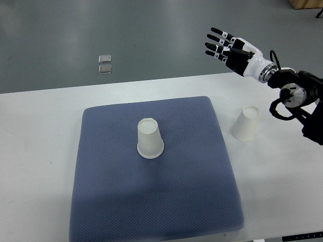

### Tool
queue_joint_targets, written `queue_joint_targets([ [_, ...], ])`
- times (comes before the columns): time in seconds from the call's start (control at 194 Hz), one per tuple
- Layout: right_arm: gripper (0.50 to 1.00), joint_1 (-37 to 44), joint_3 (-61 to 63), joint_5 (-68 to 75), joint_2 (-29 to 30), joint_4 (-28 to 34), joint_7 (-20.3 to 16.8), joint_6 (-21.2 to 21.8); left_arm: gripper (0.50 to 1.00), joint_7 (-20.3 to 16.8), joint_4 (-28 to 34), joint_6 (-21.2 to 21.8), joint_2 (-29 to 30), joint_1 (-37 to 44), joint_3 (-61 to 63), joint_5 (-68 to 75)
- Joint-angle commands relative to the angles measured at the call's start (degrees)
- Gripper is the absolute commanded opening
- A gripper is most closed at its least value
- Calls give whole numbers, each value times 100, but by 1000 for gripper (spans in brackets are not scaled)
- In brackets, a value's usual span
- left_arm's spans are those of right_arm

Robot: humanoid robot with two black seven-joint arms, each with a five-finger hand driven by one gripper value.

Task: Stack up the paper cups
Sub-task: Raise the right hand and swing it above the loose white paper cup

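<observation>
One white paper cup (150, 138) stands upside down near the middle of the blue-grey mat (151, 201). A second white paper cup (246, 123) stands upside down on the bare white table, just right of the mat. My right hand (222, 45) hovers above the table's far edge, up and left of that second cup, with its black-tipped fingers (214, 40) spread and holding nothing. Its arm enters from the right edge. The left arm does not show.
The white table (40, 131) runs under the mat, with its far edge against a grey floor. Two small clear squares (105, 64) lie on the floor beyond the table. A black cable loops at the right wrist (282, 101).
</observation>
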Motion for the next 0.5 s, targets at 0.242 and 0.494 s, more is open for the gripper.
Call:
queue_joint_targets([
  [0.242,926,2780,-5207,-436,-108,137,-201,234,1000,-9,-31,-9,0,-56,0,25],
  [0.494,926,5056,-8256,-981,402,1402,-254,357,1000,0,-277,-9,0,-56,0,42],
])
